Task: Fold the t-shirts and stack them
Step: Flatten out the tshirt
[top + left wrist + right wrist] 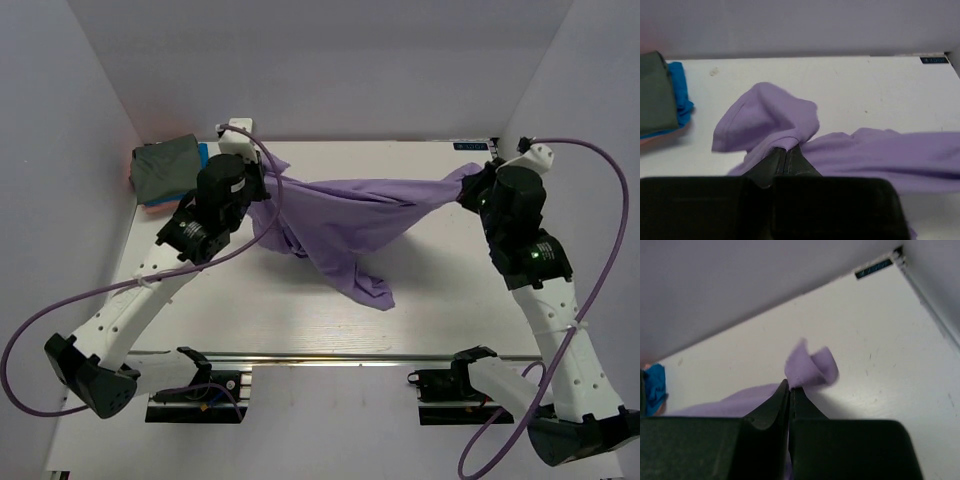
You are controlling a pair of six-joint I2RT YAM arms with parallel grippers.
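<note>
The lavender-purple t-shirt (350, 220) hangs stretched between both grippers above the table, its lower part drooping to the table at centre. My left gripper (262, 186) is shut on its left end; in the left wrist view (786, 148) cloth (765, 117) bunches over the closed fingertips. My right gripper (472, 180) is shut on its right end; in the right wrist view (790, 385) a purple curl (810, 367) sticks out past the tips. A folded pile sits at the far left corner: olive-grey shirt (165, 165) on top, bright blue (680, 95) and salmon-pink (135, 165) beneath.
White walls enclose the table on the left, back and right. A metal rail (340, 357) runs along the near edge by the arm bases. A small dark label (934, 60) sits at the far right corner.
</note>
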